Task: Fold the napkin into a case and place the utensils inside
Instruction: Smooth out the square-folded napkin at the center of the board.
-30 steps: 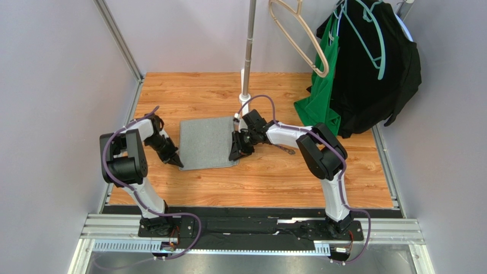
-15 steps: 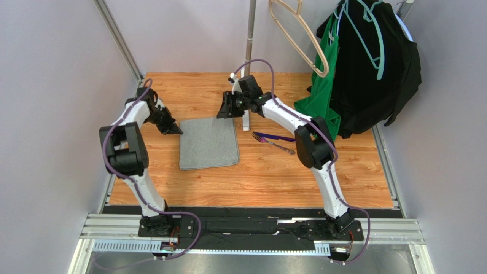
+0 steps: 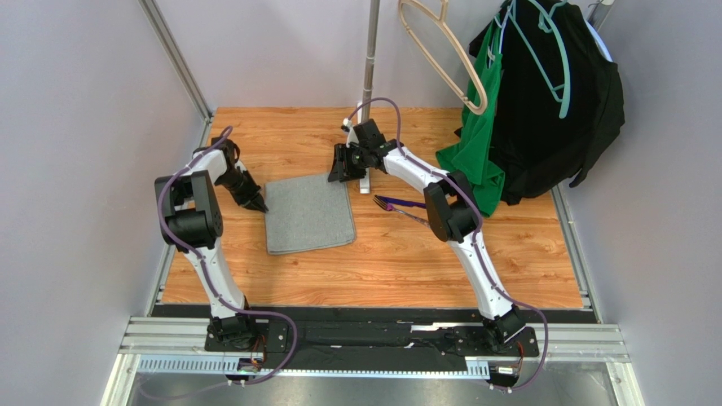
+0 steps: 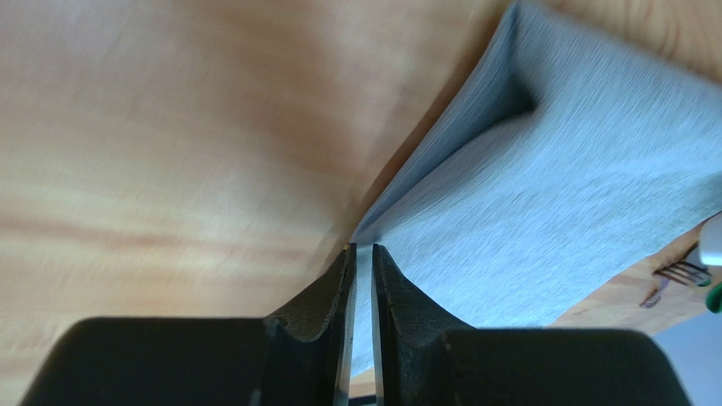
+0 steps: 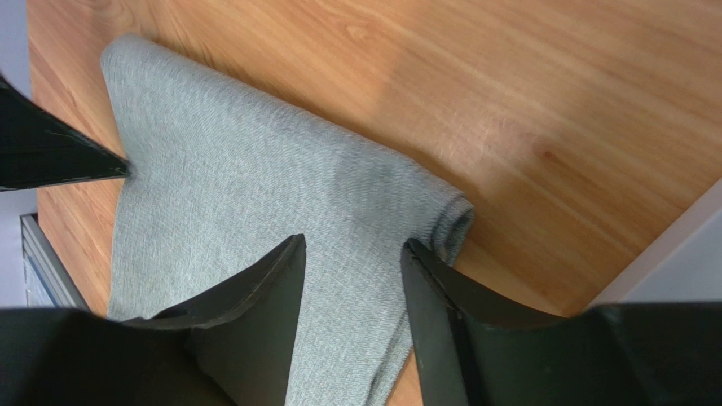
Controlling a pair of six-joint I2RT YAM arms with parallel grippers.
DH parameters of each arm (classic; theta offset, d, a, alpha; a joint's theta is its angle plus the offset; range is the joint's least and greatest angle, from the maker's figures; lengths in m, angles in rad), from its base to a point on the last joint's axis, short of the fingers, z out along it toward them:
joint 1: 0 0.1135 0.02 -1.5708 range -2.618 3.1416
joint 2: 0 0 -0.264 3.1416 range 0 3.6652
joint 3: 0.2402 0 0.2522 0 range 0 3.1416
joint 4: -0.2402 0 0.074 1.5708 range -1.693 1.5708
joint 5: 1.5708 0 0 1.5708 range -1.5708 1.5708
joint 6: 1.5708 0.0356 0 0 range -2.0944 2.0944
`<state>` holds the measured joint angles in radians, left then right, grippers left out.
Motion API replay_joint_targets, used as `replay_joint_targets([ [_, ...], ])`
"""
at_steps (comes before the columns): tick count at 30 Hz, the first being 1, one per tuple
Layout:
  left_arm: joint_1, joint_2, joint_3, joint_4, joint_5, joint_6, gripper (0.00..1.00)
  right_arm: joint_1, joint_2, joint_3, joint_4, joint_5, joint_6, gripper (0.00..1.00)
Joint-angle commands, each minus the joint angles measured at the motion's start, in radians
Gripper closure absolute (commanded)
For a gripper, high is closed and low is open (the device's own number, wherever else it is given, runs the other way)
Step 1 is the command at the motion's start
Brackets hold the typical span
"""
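Tabletop (image 3: 398, 262) of wood, grey walls (image 3: 85, 127) — folded napkin (image 3: 309, 216), left claw (image 4: 362, 248) barely parted, right claw (image 5: 353, 244) spread.

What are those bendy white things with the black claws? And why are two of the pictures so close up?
Those are two robot arms mounted on a metal frame in front of a wooden table. The wide picture comes from a camera up above them. The two close-up pictures come from little cameras on the arms' wrists, so you see their black fingers. A grey napkin lies folded on the table, with two utensils beside it. The right gripper is open over one napkin corner and holds nothing. The left gripper has its fingers nearly together at the napkin's left edge. Whether it is pinching the cloth is hard to tell.
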<state>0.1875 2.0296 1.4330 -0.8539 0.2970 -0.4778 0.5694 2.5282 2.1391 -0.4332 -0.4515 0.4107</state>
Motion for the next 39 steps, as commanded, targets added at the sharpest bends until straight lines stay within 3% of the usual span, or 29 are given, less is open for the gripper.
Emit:
replay_joint_targets([
  [1,-0.031,-0.228,-0.08,-0.033,-0.096,0.034,0.79,0.017,-0.159,0.001,-0.122,0.072,-0.075,0.43],
  [2,-0.042,-0.306,-0.1,-0.022,-0.095,0.038,0.78,0.02,-0.19,-0.017,-0.131,0.08,-0.081,0.37],
  [5,-0.066,-0.38,-0.17,-0.007,-0.029,0.025,0.79,0.029,-0.288,-0.114,-0.131,0.039,-0.073,0.36],
  [8,-0.068,-0.355,-0.223,-0.004,0.04,0.016,0.87,0.056,-0.367,-0.275,-0.037,-0.039,-0.01,0.35],
  [15,-0.066,-0.249,-0.316,-0.042,-0.084,-0.016,0.96,0.138,-0.428,-0.508,0.04,-0.079,0.025,0.37],
  [18,-0.065,-0.215,-0.347,-0.028,-0.073,-0.019,0.96,0.138,-0.421,-0.568,0.057,-0.075,0.024,0.4],
  [24,-0.071,-0.255,-0.442,0.022,-0.036,-0.018,0.95,0.133,-0.46,-0.617,-0.022,0.057,-0.044,0.41],
  [31,-0.115,-0.561,-0.476,0.023,-0.021,-0.053,0.84,0.139,-0.623,-0.656,-0.232,0.316,0.123,0.34],
  [39,-0.126,-0.569,-0.474,0.039,0.057,-0.042,0.88,0.162,-0.597,-0.763,-0.121,0.223,0.303,0.6],
])
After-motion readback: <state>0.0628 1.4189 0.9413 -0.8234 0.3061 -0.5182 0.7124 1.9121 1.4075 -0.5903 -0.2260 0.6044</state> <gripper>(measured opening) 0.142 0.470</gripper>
